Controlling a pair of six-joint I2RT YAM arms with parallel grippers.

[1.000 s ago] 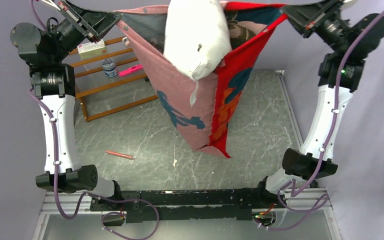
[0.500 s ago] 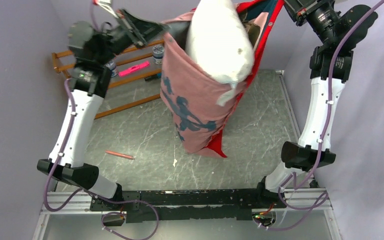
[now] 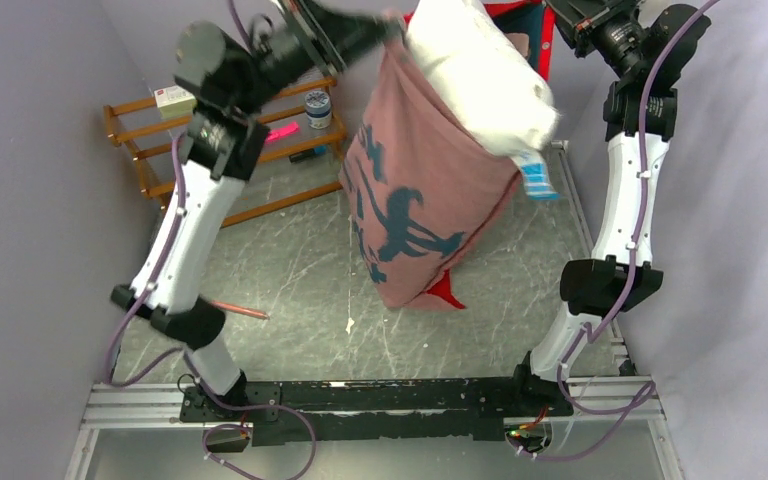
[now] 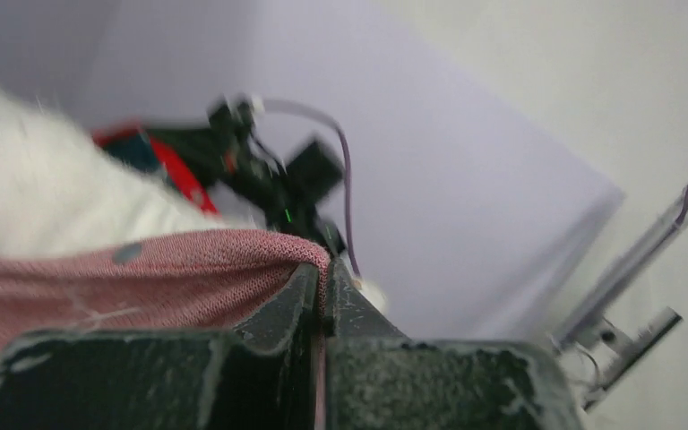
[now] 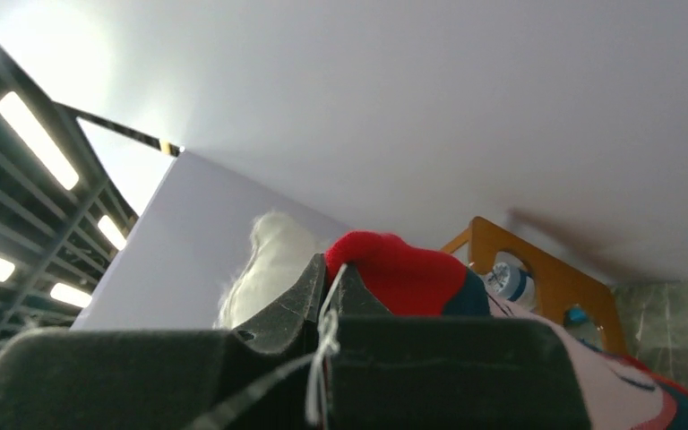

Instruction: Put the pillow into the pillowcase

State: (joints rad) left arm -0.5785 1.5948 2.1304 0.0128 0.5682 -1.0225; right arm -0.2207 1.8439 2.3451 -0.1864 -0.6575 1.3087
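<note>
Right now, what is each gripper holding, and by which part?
Both hold the pillowcase by its open rim: left gripper on the pink side, right gripper on the red side.

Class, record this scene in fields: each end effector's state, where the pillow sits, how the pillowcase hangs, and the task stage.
Left end effector: shut on the pillowcase rim
Right end effector: shut on the opposite rim
Pillow: in the opening, much of it exposed
Pillowcase: hanging above the table, pink side toward the overhead camera
Task stage: insertion not finished
</note>
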